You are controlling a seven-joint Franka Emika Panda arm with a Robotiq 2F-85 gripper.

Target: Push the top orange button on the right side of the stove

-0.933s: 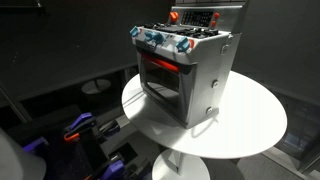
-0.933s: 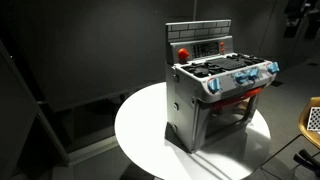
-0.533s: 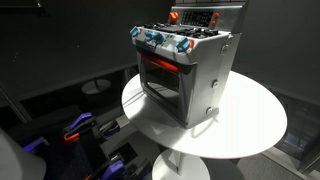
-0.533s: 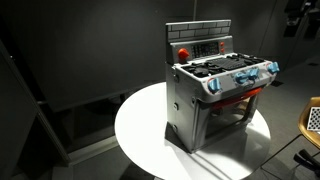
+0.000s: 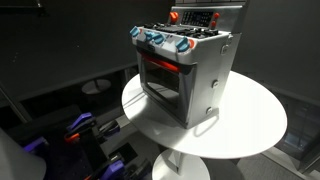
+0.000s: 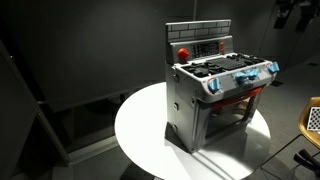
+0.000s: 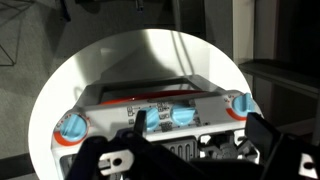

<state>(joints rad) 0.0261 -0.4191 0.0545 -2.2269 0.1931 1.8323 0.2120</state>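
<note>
Wrist view, left to right: dark gripper finger (image 7: 108, 160) low at frame left; blue knob (image 7: 70, 127) with red ring at stove corner; stove (image 7: 150, 100) seen from above, centred on round white table (image 7: 60, 80); second finger low at frame right. Gripper (image 7: 190, 160) spread wide, holding nothing, hovering over stove, apart from it. Both exterior views: stove (image 5: 185, 70) (image 6: 215, 95) upright on table, oven window (image 5: 160, 72) dark below red-orange handle, red-orange controls on back panel (image 6: 200, 47).

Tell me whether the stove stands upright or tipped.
Upright: the stove stands flat on the round table in both exterior views, back panel at the top.
</note>
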